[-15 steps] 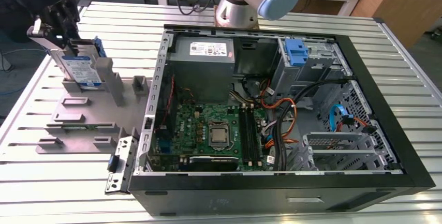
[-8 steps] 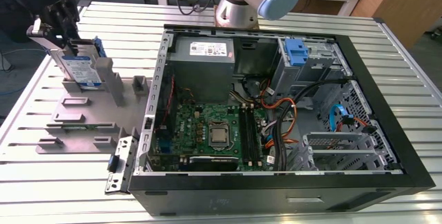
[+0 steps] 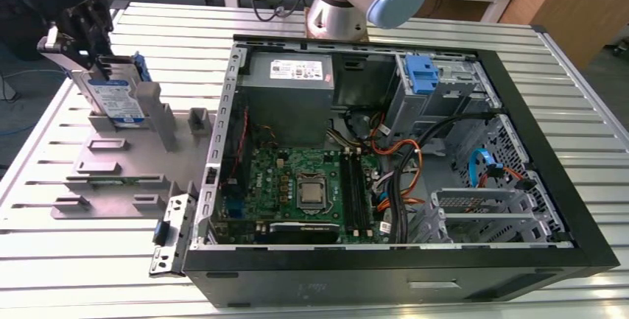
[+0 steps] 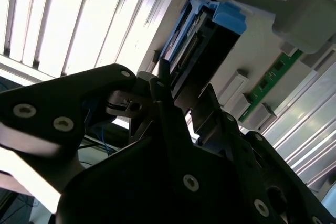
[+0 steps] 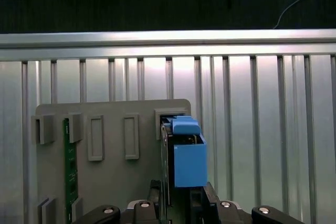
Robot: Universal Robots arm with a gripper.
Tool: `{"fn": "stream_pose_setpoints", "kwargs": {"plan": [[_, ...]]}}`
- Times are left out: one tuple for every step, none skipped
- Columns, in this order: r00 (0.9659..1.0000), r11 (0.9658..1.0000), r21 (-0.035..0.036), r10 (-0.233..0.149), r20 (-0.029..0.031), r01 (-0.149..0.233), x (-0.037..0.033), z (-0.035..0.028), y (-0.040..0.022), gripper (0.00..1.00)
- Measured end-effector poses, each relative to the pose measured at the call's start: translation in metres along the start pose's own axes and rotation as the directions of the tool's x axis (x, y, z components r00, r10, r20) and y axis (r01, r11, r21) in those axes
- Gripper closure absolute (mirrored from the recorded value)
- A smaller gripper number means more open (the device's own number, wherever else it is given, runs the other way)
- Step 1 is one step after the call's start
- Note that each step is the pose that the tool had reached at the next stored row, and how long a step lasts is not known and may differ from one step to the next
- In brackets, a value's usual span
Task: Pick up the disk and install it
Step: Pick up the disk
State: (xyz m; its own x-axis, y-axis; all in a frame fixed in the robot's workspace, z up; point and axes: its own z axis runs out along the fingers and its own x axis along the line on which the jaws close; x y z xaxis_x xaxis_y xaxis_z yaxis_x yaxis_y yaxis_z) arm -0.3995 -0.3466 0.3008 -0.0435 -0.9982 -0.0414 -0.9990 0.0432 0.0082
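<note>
At the far left, the gripper [image 5: 181, 190] looks clamped on the upper edge of the disk [image 5: 189, 166], one finger against each flat face. The disk stands upright in a slot of the grey fixture [image 3: 118, 157], which leaves that edge free to grasp. Right beside the fixture, the open computer case [image 3: 550, 149] lies on the table [image 3: 88, 260], its bays facing up.

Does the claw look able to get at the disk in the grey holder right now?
Likely yes: the claw sits right at the top edge of the upright disk, with nothing between them.
</note>
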Motion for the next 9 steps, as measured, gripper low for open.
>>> {"fn": "stream_pose_setpoints", "kwargs": {"plan": [[1.0,1.0,0.0001,0.0,-0.001,0.0,0.0,0.0001,0.0,0.58],[1.0,1.0,0.0002,0.0,-0.0031,0.0,-0.0001,0.0001,0.0,0.58],[1.0,1.0,0.0003,0.0,-0.0059,0.0,-0.0001,0.0002,0.0,0.58],[1.0,1.0,0.0003,0.0,-0.0097,0.0,-0.0002,0.0001,0.0,0.58],[0.9999,1.0,0.0005,0.0,-0.0135,0.0,-0.0002,0.0002,0.0,0.58],[0.9999,1.0,0.0008,0.0,-0.0169,0.0,-0.0004,0.0003,0.0,0.58],[0.9998,1.0,0.0009,0.0,-0.0185,0.0,-0.0004,0.0004,0.0,0.58],[0.9998,1.0,0.0009,0.0,-0.0192,0.0,-0.0004,0.0004,0.0,0.58],[0.9998,1.0,0.0009,0.0,-0.0194,0.0,-0.0005,0.0004,0.0,0.58]]}}
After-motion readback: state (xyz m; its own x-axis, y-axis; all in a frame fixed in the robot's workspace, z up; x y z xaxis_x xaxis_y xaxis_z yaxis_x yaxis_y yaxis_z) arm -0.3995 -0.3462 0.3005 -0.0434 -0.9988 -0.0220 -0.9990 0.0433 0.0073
